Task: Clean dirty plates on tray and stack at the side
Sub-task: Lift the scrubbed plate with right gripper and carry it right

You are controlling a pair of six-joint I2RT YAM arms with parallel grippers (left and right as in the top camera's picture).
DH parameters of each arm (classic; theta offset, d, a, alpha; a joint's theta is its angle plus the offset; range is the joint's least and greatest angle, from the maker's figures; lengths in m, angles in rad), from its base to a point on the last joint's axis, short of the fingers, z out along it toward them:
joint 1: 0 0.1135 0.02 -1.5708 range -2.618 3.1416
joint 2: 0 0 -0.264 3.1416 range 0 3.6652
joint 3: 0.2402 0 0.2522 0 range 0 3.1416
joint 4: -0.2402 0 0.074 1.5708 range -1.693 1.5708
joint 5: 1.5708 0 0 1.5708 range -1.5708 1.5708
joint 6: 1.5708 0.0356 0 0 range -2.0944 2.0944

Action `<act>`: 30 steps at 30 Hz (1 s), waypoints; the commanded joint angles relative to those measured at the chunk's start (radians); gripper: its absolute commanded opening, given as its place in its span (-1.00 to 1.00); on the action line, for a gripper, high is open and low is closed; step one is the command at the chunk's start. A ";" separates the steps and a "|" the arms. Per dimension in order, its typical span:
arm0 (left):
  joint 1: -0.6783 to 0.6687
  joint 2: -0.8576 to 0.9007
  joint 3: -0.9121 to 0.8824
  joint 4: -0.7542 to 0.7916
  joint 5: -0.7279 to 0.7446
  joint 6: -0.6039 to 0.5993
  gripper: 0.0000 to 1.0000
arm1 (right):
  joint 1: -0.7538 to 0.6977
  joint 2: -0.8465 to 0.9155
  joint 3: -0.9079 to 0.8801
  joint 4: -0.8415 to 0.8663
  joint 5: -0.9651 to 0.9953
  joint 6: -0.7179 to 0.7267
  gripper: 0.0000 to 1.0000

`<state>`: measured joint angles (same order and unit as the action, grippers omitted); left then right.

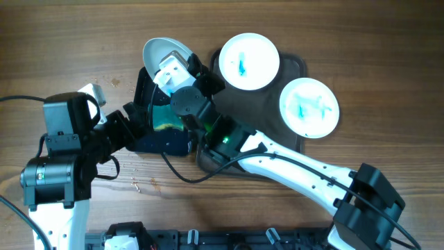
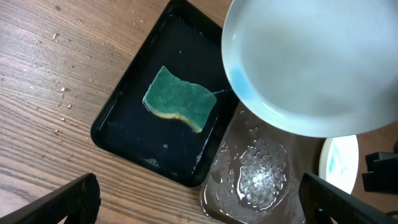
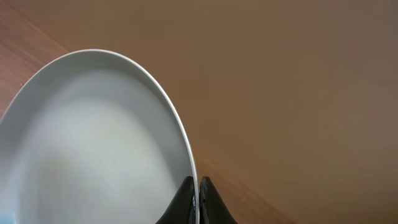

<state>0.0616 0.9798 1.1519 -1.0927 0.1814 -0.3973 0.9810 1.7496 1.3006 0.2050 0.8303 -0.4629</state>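
My right gripper [image 1: 175, 68] is shut on the rim of a white plate [image 1: 161, 50] with a blue smear and holds it tilted above the black tray [image 1: 142, 83]. The right wrist view shows the fingers [image 3: 198, 194] pinching the plate [image 3: 93, 143]. Two dirty plates with blue smears [image 1: 248, 61] [image 1: 309, 106] lie on the dark brown tray [image 1: 295, 66]. A green sponge [image 2: 180, 107] lies in the black tray [image 2: 121, 118]. My left gripper [image 2: 208, 202] is open and empty, hovering at the black tray's left edge. The held plate [image 2: 311, 62] fills the upper right of the left wrist view.
The brown tray's surface [image 2: 255, 174] is wet with a puddle. Water drops lie on the wooden table [image 2: 59, 93] left of the black tray. A dirty plate's edge [image 2: 339, 163] shows at the right of the left wrist view. Cables run along the table front [image 1: 180, 173].
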 commanded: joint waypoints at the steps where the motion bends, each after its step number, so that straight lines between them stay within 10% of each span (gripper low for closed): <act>1: 0.009 -0.003 0.017 0.002 0.008 0.008 1.00 | 0.008 -0.006 0.017 0.012 0.039 -0.035 -0.91; 14: 0.009 0.024 0.017 0.003 0.009 0.008 1.00 | 0.019 -0.006 0.017 0.205 -0.030 -0.597 -0.91; 17: 0.009 0.024 0.017 0.003 0.008 0.008 1.00 | 0.020 -0.006 0.017 0.212 -0.045 -0.493 -0.91; 24: 0.009 0.024 0.017 0.011 0.008 0.008 1.00 | -0.143 -0.007 0.017 -0.352 -0.236 0.642 -0.91; 30: 0.009 0.025 0.017 0.040 0.009 0.008 1.00 | -0.372 -0.208 0.017 -0.523 -0.805 0.835 -0.91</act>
<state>0.0616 1.0023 1.1522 -1.0611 0.1814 -0.3973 0.7315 1.7126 1.3106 -0.2958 0.3576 0.2115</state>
